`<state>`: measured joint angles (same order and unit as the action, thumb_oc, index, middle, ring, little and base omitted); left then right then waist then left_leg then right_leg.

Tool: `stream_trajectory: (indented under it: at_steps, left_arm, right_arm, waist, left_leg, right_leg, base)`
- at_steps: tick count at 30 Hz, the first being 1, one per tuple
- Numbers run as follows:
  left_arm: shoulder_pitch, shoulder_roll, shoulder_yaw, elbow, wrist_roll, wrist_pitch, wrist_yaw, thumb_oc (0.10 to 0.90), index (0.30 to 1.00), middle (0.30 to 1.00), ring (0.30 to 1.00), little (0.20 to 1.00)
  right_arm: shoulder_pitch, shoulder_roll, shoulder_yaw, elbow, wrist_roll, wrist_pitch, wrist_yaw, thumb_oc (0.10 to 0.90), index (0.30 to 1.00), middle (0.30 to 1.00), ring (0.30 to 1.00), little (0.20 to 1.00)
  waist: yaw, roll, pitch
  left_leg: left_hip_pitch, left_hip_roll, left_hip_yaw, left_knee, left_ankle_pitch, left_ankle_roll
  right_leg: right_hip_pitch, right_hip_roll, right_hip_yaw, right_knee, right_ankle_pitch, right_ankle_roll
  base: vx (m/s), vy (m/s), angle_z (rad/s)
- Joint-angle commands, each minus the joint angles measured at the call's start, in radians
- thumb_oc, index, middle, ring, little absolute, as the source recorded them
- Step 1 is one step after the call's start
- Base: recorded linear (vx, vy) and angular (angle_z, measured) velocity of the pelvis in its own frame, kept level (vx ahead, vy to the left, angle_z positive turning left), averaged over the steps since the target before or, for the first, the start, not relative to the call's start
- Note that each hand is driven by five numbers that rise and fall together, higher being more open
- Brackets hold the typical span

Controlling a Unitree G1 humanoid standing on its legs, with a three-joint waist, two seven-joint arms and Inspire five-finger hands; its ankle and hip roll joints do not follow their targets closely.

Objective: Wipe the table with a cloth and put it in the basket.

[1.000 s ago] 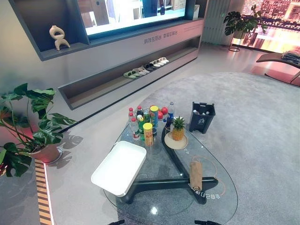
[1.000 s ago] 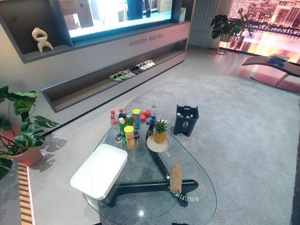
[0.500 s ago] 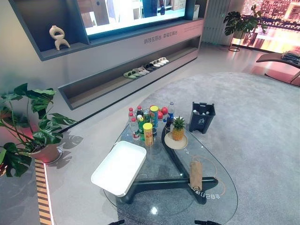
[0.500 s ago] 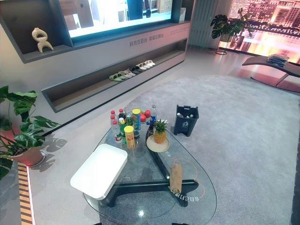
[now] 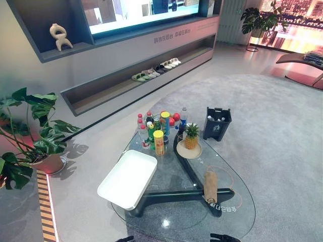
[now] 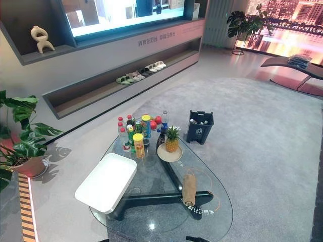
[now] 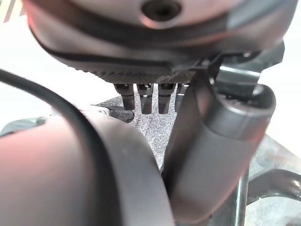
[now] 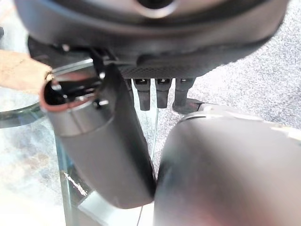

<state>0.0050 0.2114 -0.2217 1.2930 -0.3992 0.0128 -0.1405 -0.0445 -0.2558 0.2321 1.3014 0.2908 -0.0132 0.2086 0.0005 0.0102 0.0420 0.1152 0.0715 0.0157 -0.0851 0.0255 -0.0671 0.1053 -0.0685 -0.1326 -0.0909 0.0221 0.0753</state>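
On your glass table [image 5: 237,214] nothing's budged since before besides the camera dipping: rolled cloth [image 5: 210,187] untouched, white basket [image 5: 128,179] alongside, both robot hand [image 7: 146,96] sets hanging relaxed.

The room is unevenly lit. A large wall screen [image 5: 146,11] glows white and is overexposed, and warm pink-orange light spills in from the window area [image 5: 298,35] at the far right. A small bright ceiling-light reflection sits on the glass table [image 5: 166,222], whose top also mirrors pale patches. The potted plant [image 5: 30,131] throws soft leaf shadows on the floor and a red glow tints its pot. Straight lines bow slightly toward the edges of the eye views. In both wrist views the left hand [image 7: 141,96] and right hand [image 8: 155,92] are very close and blurred, with washed-out white background.
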Motion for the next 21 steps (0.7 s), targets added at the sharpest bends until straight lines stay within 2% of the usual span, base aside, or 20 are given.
stream_trajectory:
  at_steps: [1, 4, 5, 6, 7, 9, 10, 11, 15, 16, 19, 21]
  left_arm:
    - [-0.061, -0.003, -0.034, 0.019, 0.012, -0.020, 0.009, 0.800, 0.900, 0.900, 0.900, 0.900]
    - [-0.090, 0.006, -0.056, 0.005, -0.020, -0.027, 0.012, 0.800, 0.900, 0.900, 0.900, 0.900]
    - [-0.111, 0.012, -0.069, -0.005, -0.041, -0.035, 0.014, 0.800, 0.900, 0.900, 0.900, 0.900]
    - [-0.113, 0.012, -0.071, -0.007, -0.044, -0.036, 0.015, 0.800, 0.900, 0.900, 0.900, 0.900]
    - [-0.117, 0.012, -0.070, -0.014, -0.052, -0.056, 0.010, 0.800, 0.900, 0.900, 0.900, 0.900]
    - [-0.119, 0.010, -0.079, -0.028, -0.064, -0.064, 0.011, 0.800, 0.900, 0.900, 0.900, 0.900]
    - [-0.122, 0.010, -0.085, -0.043, -0.072, -0.067, 0.012, 0.800, 0.900, 0.900, 0.900, 0.900]
    - [-0.126, 0.009, -0.101, -0.078, -0.096, -0.069, 0.030, 0.800, 0.900, 0.900, 0.900, 0.900]
    - [-0.124, 0.010, -0.114, -0.115, -0.127, -0.073, 0.053, 0.800, 0.900, 0.900, 0.900, 0.900]
    - [-0.120, 0.010, -0.113, -0.131, -0.138, -0.073, 0.061, 0.800, 0.900, 0.900, 0.900, 0.900]
    - [-0.114, 0.011, -0.117, -0.154, -0.151, -0.087, 0.076, 0.800, 0.900, 0.900, 0.900, 0.900]
    - [-0.116, 0.010, -0.116, -0.157, -0.161, -0.092, 0.079, 0.800, 0.900, 0.900, 0.900, 0.900]
  right_arm:
    - [-0.080, -0.018, 0.021, -0.063, 0.088, -0.117, -0.050, 0.800, 0.900, 0.900, 0.900, 0.900]
    - [-0.113, -0.031, 0.033, -0.114, 0.113, -0.180, -0.074, 0.800, 0.900, 0.900, 0.900, 0.900]
    - [-0.136, -0.043, 0.036, -0.147, 0.114, -0.226, -0.082, 0.800, 0.900, 0.900, 0.900, 0.900]
    - [-0.138, -0.044, 0.037, -0.151, 0.115, -0.237, -0.084, 0.800, 0.900, 0.900, 0.900, 0.900]
    - [-0.141, -0.049, 0.040, -0.185, 0.093, -0.284, -0.100, 0.800, 0.900, 0.900, 0.900, 0.900]
    - [-0.139, -0.052, 0.053, -0.236, 0.078, -0.305, -0.134, 0.800, 0.900, 0.900, 0.900, 0.900]
    - [-0.136, -0.055, 0.064, -0.295, 0.073, -0.296, -0.166, 0.800, 0.900, 0.900, 0.900, 0.900]
    - [-0.134, -0.066, 0.084, -0.427, 0.072, -0.255, -0.232, 0.800, 0.900, 0.900, 0.900, 0.900]
    - [-0.128, -0.079, 0.102, -0.587, 0.028, -0.215, -0.337, 0.800, 0.900, 0.900, 0.900, 0.900]
    - [-0.123, -0.088, 0.108, -0.658, 0.008, -0.200, -0.397, 0.800, 0.900, 0.900, 0.900, 0.900]
    - [-0.120, -0.110, 0.103, -0.804, -0.048, -0.195, -0.533, 0.800, 0.900, 0.900, 0.900, 0.900]
    - [-0.124, -0.116, 0.099, -0.841, -0.073, -0.202, -0.597, 0.800, 0.900, 0.900, 0.900, 0.900]
  waist:
    - [0.012, -0.041, 0.079]
    - [0.009, -0.042, 0.120]
    - [0.006, -0.042, 0.151]
    - [0.006, -0.041, 0.154]
    - [0.005, -0.036, 0.174]
    - [0.001, -0.033, 0.189]
    - [-0.003, -0.031, 0.201]
    - [-0.011, -0.029, 0.228]
    - [-0.020, -0.028, 0.259]
    - [-0.025, -0.029, 0.272]
    - [-0.038, -0.030, 0.309]
    - [-0.042, -0.029, 0.323]
  left_leg:
    - [-0.057, -0.060, 0.064, 0.066, -0.057, 0.042]
    - [-0.105, -0.061, 0.062, 0.096, -0.055, 0.046]
    - [-0.130, -0.064, 0.055, 0.106, -0.052, 0.048]
    - [-0.132, -0.065, 0.054, 0.106, -0.052, 0.048]
    - [-0.151, -0.069, 0.046, 0.110, -0.048, 0.048]
    - [-0.161, -0.075, 0.042, 0.111, -0.046, 0.051]
    - [-0.170, -0.079, 0.040, 0.114, -0.044, 0.053]
    - [-0.189, -0.084, 0.038, 0.120, -0.041, 0.055]
    - [-0.214, -0.089, 0.035, 0.129, -0.036, 0.056]
    - [-0.225, -0.091, 0.034, 0.133, -0.033, 0.057]
    - [-0.259, -0.096, 0.036, 0.147, -0.030, 0.058]
    - [-0.278, -0.098, 0.039, 0.159, -0.029, 0.058]
  right_leg:
    - [-0.053, 0.002, 0.005, 0.072, -0.022, 0.011]
    - [-0.102, 0.008, 0.008, 0.106, -0.027, 0.004]
    - [-0.128, 0.013, 0.007, 0.124, -0.031, 0.000]
    - [-0.130, 0.013, 0.007, 0.125, -0.031, 0.000]
    - [-0.149, 0.019, 0.011, 0.135, -0.032, -0.001]
    - [-0.160, 0.020, 0.010, 0.139, -0.032, -0.003]
    - [-0.169, 0.020, 0.011, 0.141, -0.031, -0.005]
    - [-0.188, 0.022, 0.014, 0.147, -0.029, -0.008]
    - [-0.211, 0.025, 0.019, 0.155, -0.025, -0.012]
    - [-0.221, 0.027, 0.022, 0.157, -0.023, -0.014]
    - [-0.259, 0.028, 0.029, 0.170, -0.017, -0.017]
    - [-0.277, 0.028, 0.031, 0.178, -0.015, -0.018]
  base:
    - [-0.14, -0.032, -0.06]
    - [-0.18, -0.022, -0.04]
    - [-0.16, -0.013, 0.01]
    - [-0.17, -0.002, 0.04]
    - [-0.09, 0.014, 0.05]
    - [-0.08, 0.024, 0.04]
    - [-0.11, 0.036, 0.02]
    - [-0.11, 0.033, 0.01]
    - [-0.05, 0.016, 0.01]
    - [-0.04, 0.018, 0.03]
    - [-0.06, 0.028, 0.01]
    - [-0.05, 0.037, 0.00]
